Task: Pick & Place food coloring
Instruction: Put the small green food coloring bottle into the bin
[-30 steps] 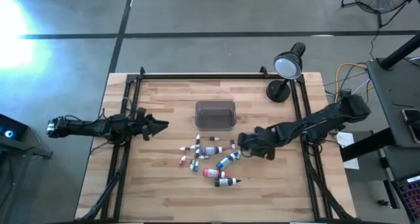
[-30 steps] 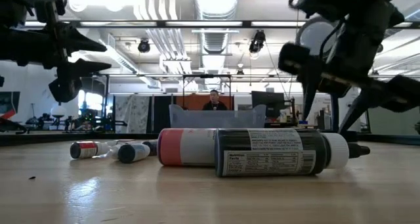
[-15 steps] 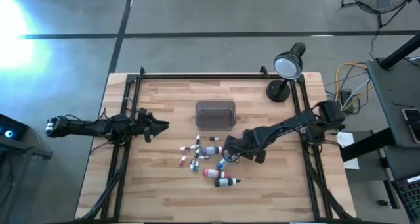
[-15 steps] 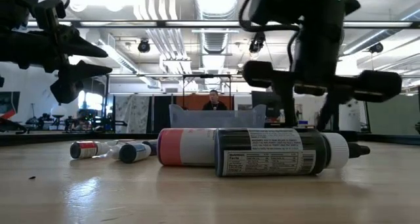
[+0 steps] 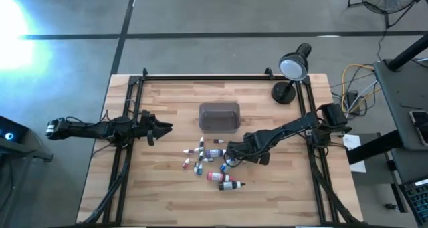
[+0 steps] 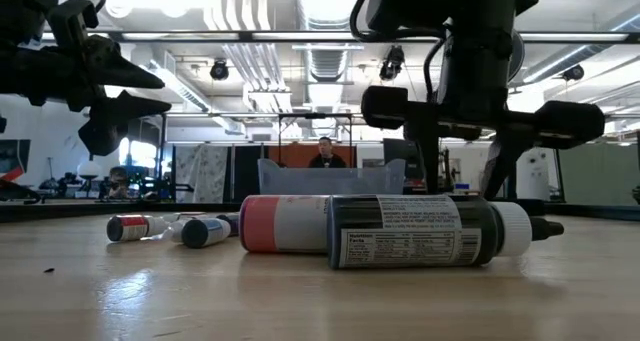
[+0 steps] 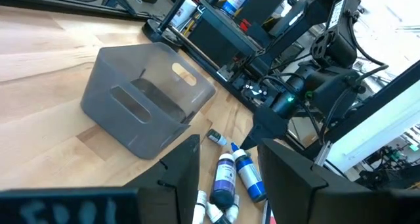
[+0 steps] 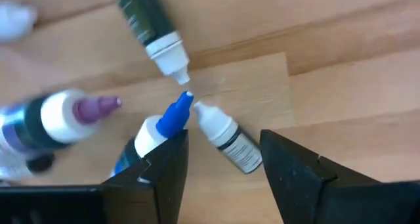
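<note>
Several small food coloring bottles lie on their sides on the wooden table, near of the clear grey tray. My right gripper hangs over the cluster's right side, pointing down, open. In its wrist view the fingers stand either side of a white bottle, next to a blue-tipped bottle, a dark green bottle and a purple-tipped one. My left gripper waits open at the table's left, level, aimed at the tray.
A black desk lamp stands at the far right corner. Black frame rails run along the far edge and both sides. In the low view a black bottle and a red one lie nearest the front edge.
My right gripper has moved toward the table's left, from beside the cluster to above its right side, and has tipped to point more steeply down. The bottles lie as before. My left gripper has stayed in place.
</note>
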